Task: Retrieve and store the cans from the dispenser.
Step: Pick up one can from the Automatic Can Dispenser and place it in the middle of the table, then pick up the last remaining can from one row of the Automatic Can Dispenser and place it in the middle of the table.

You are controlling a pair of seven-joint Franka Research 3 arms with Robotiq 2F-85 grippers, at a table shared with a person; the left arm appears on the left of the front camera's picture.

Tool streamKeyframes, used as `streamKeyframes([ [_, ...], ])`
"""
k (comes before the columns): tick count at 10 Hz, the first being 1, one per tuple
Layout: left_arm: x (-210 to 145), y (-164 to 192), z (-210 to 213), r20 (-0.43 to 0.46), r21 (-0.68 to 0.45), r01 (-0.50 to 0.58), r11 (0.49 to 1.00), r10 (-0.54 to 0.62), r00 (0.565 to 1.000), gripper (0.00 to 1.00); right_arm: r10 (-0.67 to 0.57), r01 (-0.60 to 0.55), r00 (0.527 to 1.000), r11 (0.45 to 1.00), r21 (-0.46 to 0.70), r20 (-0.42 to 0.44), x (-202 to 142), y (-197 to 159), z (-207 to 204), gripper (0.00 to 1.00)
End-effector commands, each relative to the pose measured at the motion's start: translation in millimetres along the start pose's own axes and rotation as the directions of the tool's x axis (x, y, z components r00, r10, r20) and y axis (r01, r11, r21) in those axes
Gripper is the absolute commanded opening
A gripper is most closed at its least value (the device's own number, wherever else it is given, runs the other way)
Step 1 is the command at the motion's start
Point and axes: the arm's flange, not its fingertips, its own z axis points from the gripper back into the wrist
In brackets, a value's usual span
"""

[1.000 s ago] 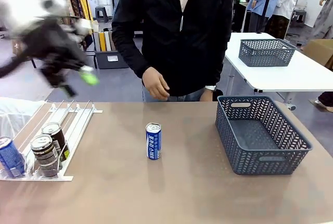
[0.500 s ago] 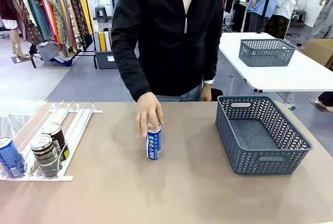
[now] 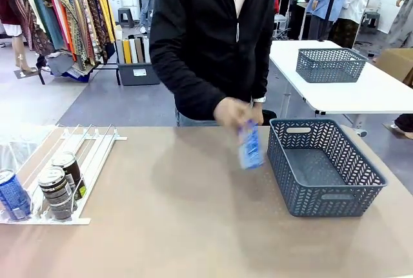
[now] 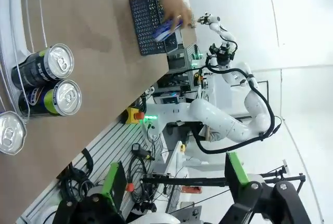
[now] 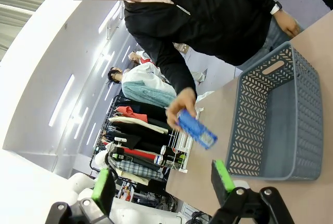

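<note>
Hand (image 3: 231, 111) holding blurred blue can (image 3: 250, 146) beside basket (image 3: 326, 208) near bench's right edge; dispenser (image 3: 95, 135) cut off at left edge; left gripper (image 4: 173, 177), right gripper (image 5: 162, 179) both spread, empty.

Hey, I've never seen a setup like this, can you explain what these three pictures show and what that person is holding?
It's a two-armed robot sharing a table with a person. The front picture looks from between the arms across the table. The other two come from cameras on each wrist; the green-padded jaws at their bottom edges stand open, holding nothing. On the table, a white rack at the left holds three cans, one blue and two dark, and a basket sits at the right. The person's hand holds a blue can in the air beside the basket.
</note>
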Motion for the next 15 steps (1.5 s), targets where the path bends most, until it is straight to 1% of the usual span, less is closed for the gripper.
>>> streamKeyframes([
  [1,-4,-5,3,-0.010,-0.001,-0.014,1.000,0.014,1.000,1.00,0.011,-0.011,1.000,1.000,0.020,0.018,4,3,-2,1.00],
  [7,-4,-5,3,-0.010,-0.001,-0.014,1.000,0.014,1.000,1.00,0.011,-0.011,1.000,1.000,0.020,0.018,4,3,-2,1.00],
  [8,-2,-2,2,0.003,0.003,-0.002,1.000,0.002,1.000,1.00,0.011,-0.011,1.000,1.000,0.020,0.018,4,3,-2,1.00],
  [9,7,-15,-6,-0.058,0.318,-0.048,0.947,0.069,0.996,1.00,0.011,-0.011,1.000,1.000,0.020,0.018,4,3,-2,1.00],
  [10,16,-26,-18,-0.080,0.574,-0.047,0.818,0.112,0.990,1.00,0.011,-0.011,1.000,1.000,0.020,0.018,4,3,-2,1.00],
  [11,24,-36,-30,-0.003,0.810,-0.106,0.577,0.184,0.983,1.00,0.011,-0.011,1.000,1.000,0.020,0.018,4,3,-2,1.00],
  [12,28,-42,-47,0.019,0.934,-0.105,0.340,0.247,0.969,1.00,0.011,-0.011,1.000,1.000,0.020,0.018,4,3,-2,1.00],
  [13,32,-49,-64,0.100,0.973,-0.146,0.179,0.245,0.964,1.00,0.011,-0.011,1.000,1.000,0.020,0.018,4,3,-2,1.00],
  [14,36,-55,-74,0.219,0.965,-0.240,0.102,0.180,0.959,1.00,0.011,-0.011,1.000,1.000,0.020,0.018,4,3,-2,1.00],
  [15,39,-57,-81,0.296,0.944,-0.310,0.111,0.124,0.947,1.00,0.011,-0.011,1.000,1.000,0.020,0.018,4,3,-2,1.00],
])
